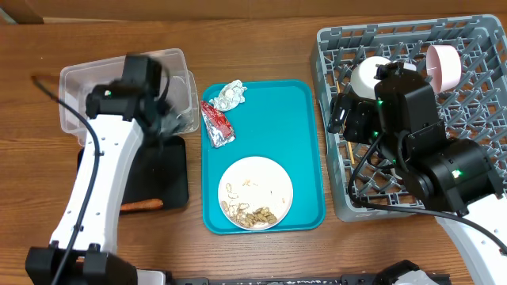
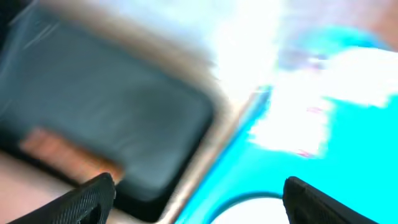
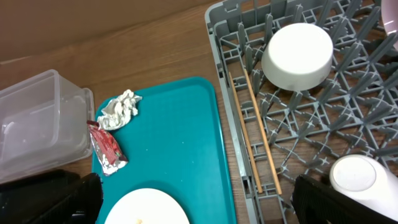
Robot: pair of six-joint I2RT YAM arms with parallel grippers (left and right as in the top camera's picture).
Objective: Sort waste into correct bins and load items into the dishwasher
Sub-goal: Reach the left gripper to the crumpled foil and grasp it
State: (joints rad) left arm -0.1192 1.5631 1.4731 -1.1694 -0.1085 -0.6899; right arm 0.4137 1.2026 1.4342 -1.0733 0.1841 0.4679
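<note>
- Our left gripper [image 2: 199, 182] stands with its jaws wide apart and nothing between them. The wrist view is badly blurred, so we go only by the two dark fingertips at its lower edge.
- Below that gripper we make out the black tray [image 1: 170, 178]. An orange smear on it is probably the carrot piece [image 1: 141, 205]. From overhead the carrot piece lies on the tray's near end, well apart from the jaws.
- From overhead the left arm reaches over the clear tub [image 1: 87, 83], which sits just behind the black tray.
- Our right gripper [image 3: 196, 186] is also spread wide and holds nothing. It hangs above the left edge of the dish rack [image 1: 475, 47].
- The chopsticks [image 3: 255, 137] lie side by side in the rack, ahead of the jaws and between the lines of the two fingers.
- The small white cup [image 3: 357, 177] sits just beside the right finger. The white bowl [image 3: 297, 55] rests upside down farther back, and the pink bowl [image 1: 444, 65] leans in the rack's far part.
- On the teal tray [image 1: 305, 158] we see the crumpled wrapper [image 1: 230, 95] and the red packet [image 1: 218, 124] close together at the far end.
- The plate [image 1: 265, 178], with food scraps [image 1: 255, 214] on it, is at the near end.
</note>
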